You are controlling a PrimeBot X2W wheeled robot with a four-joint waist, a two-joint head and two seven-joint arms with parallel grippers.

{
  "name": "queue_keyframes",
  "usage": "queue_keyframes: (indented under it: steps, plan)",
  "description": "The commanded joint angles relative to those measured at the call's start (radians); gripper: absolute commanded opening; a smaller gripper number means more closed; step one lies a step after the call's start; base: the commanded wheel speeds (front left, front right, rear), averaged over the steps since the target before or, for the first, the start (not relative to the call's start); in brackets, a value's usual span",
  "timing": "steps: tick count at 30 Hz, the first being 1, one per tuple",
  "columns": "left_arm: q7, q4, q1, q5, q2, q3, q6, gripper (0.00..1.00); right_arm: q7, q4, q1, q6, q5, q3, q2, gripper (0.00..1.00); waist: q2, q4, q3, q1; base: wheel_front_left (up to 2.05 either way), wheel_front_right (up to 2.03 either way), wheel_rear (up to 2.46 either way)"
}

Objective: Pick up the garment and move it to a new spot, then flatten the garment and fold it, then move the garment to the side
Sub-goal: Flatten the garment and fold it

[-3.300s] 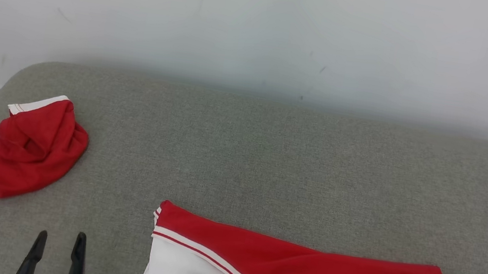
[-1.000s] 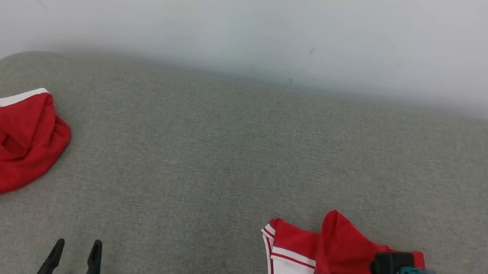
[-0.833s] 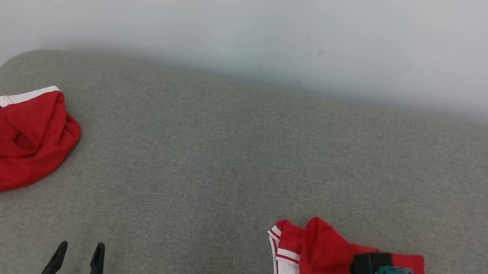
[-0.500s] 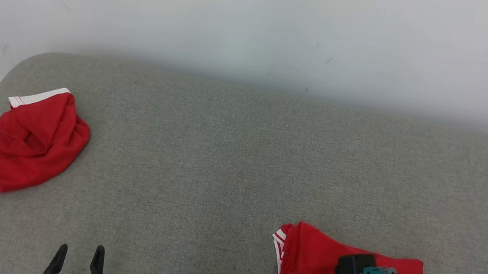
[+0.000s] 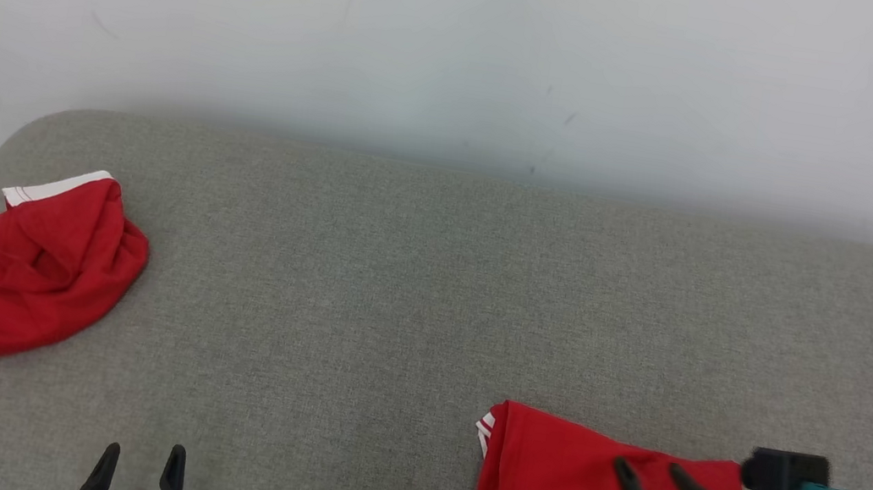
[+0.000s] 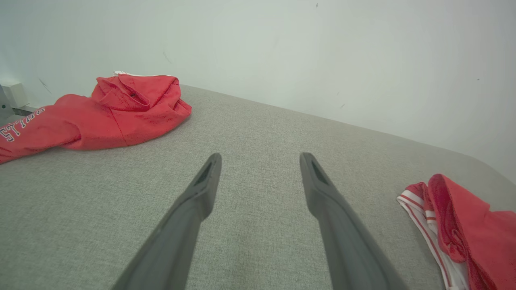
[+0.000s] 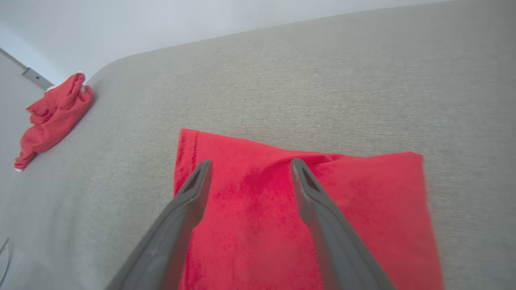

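Right wrist view looks down on the folded garment (image 7: 363, 209). It looks like a neat red shape with four sides, soft and fuzzy, with one small bump near the far edge. Left wrist view sees the same garment (image 6: 463, 217) from the side. There you can see the white layer with thin red stripes peeking out under the red top. Head view shows it (image 5: 548, 483) lying at the near right part of the desk (image 5: 432, 278), which is covered in rough grey cloth and has round corners.

The right gripper (image 5: 646, 467) hangs over the garment with its jaws spread wide and nothing in them. The left gripper (image 5: 144, 449) sits at the near left with its jaws spread wide too, over bare grey cloth.

A second ago the right jaws were open and low at the red cloth, and a thin white edge showed. Now the jaws are higher and the top is all red.

Another red garment (image 5: 50, 259) lies crumpled at the far left edge, well apart.
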Motion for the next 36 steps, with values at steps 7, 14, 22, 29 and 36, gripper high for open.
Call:
queue_keyframes:
  steps: [7, 14, 22, 29, 36]
  plan:
    - [-0.023, 0.018, 0.017, -0.003, -0.008, -0.008, -0.003, 1.00, -0.153, -0.038, 0.095, -0.002, -0.124, -0.265, 0.000, 1.00, 0.0000, 0.010, 0.002, 0.0000, 0.00, 0.00, 0.00]
    - [-0.042, 0.050, 0.019, 0.000, -0.018, -0.004, -0.005, 1.00, -0.455, 0.088, 0.129, -0.002, -0.105, -0.357, 0.000, 1.00, 0.0000, 0.008, -0.016, 0.0000, 0.00, 0.00, 0.00]
    - [-0.058, 0.048, 0.043, 0.024, 0.002, 0.050, 0.001, 1.00, -0.705, 0.204, 0.136, -0.002, -0.137, -0.308, -0.001, 1.00, 0.0000, -0.022, -0.065, 0.0000, 0.00, 0.00, 0.00]
    - [-0.059, 0.022, 0.045, 0.052, 0.012, 0.086, -0.018, 1.00, -0.718, 0.207, 0.097, -0.002, -0.157, -0.241, 0.000, 1.00, 0.0000, -0.055, -0.088, 0.0000, 0.00, 0.00, 0.00]
    - [-0.060, 0.036, 0.051, 0.063, 0.008, 0.087, -0.044, 1.00, -0.670, 0.167, 0.092, -0.002, -0.137, -0.171, 0.000, 1.00, 0.0000, -0.085, -0.098, 0.0000, 0.00, 0.00, 0.00]
